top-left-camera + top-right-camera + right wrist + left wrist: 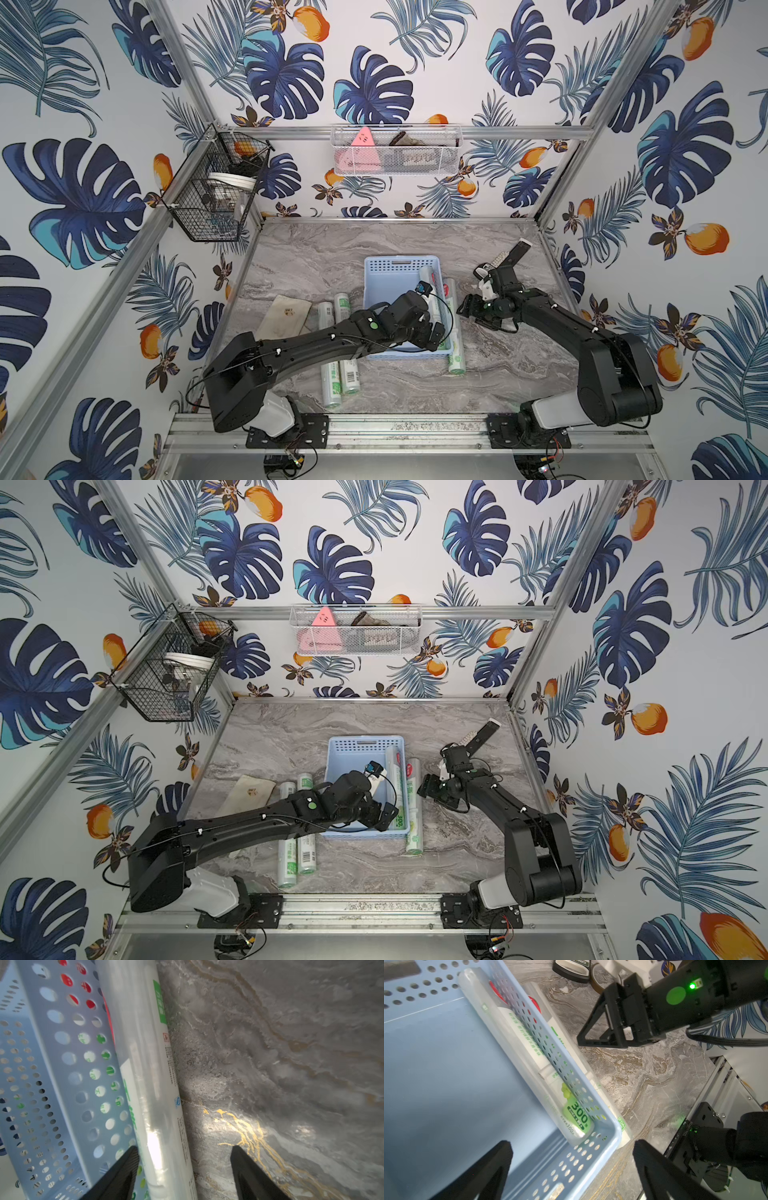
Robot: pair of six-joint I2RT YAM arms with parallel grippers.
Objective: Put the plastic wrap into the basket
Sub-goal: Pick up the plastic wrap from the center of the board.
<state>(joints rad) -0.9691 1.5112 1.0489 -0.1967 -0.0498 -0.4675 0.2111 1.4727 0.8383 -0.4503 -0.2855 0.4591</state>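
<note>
The light blue basket (401, 262) stands mid-table. One plastic wrap roll marked "300" (529, 1059) lies inside along its right wall (428, 291). Another roll (454, 332) lies on the table just outside that wall. Two more rolls (329, 365) (348, 353) lie left of the basket, partly under my left arm. My left gripper (572, 1159) hangs open over the basket's front right corner, holding nothing. My right gripper (185, 1169) is open and hovers to the right of the outside roll (145, 1084), not yet around it. Neither finger is between roll and basket wall (52, 1084).
A beige pouch (286, 316) lies at the left. A remote and dark items (513, 255) sit at the back right. A black wire basket (216, 187) and a white mesh basket (395, 151) hang on the walls. A metal rail (395, 428) borders the front.
</note>
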